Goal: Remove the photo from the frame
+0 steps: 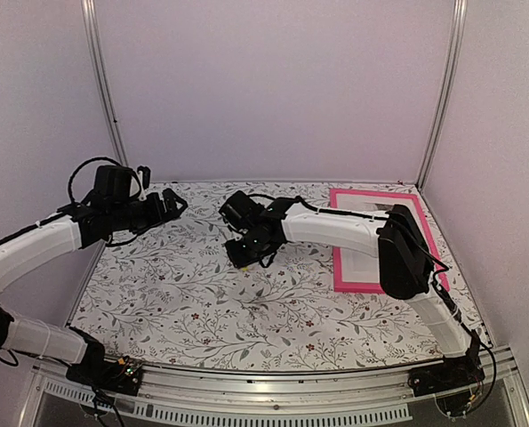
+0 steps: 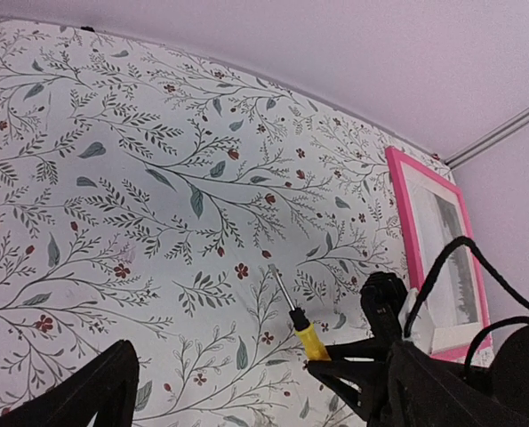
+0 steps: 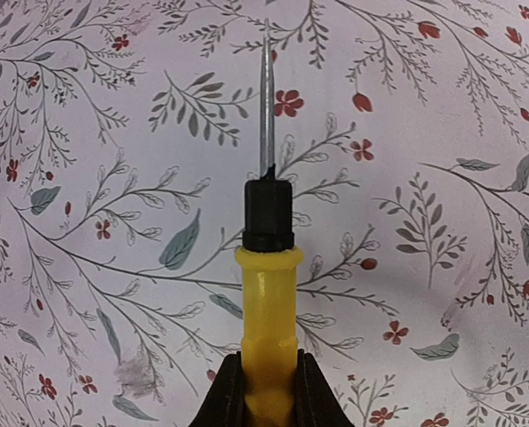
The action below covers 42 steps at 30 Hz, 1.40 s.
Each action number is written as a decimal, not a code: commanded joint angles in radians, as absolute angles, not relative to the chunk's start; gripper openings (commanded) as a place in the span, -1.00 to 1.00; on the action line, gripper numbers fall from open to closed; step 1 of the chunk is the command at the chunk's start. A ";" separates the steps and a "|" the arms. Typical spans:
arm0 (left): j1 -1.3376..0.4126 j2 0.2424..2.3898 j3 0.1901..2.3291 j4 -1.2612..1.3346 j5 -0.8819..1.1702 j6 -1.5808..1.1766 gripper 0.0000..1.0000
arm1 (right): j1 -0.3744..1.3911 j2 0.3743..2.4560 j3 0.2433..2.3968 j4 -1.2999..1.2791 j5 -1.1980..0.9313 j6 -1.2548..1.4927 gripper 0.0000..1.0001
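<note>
Mid-table (image 1: 202, 302), right arm (image 1: 335, 229) bent leftward, jaws gripping screwdriver (image 3: 268, 294)

Two claws: left claw (image 1: 171, 206), right claw (image 1: 246, 251). One screwdriver (image 3: 268, 329), pinched in the right claw. One frame (image 1: 357, 286) and one photo (image 1: 362, 265), off to that claw's right.

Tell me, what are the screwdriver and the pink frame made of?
The screwdriver: its yellow handle looks like smooth, slightly glossy plastic, with a black collar; the thin grey shaft has a dull metal shine. The pink frame: even, bright colour and a smooth face suggest plastic or painted wood; the pictures cannot settle which.
</note>
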<state>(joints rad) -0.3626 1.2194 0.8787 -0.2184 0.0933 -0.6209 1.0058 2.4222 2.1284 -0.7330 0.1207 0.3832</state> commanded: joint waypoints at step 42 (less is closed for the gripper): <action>-0.285 1.192 0.662 -0.136 0.217 -0.677 0.99 | 1.189 2.579 2.326 -0.723 0.062 0.459 0.02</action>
<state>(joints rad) -0.2958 1.1843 0.6605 -0.1665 0.1986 -0.6811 1.1866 2.6049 2.3054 -0.7094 0.0418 0.4824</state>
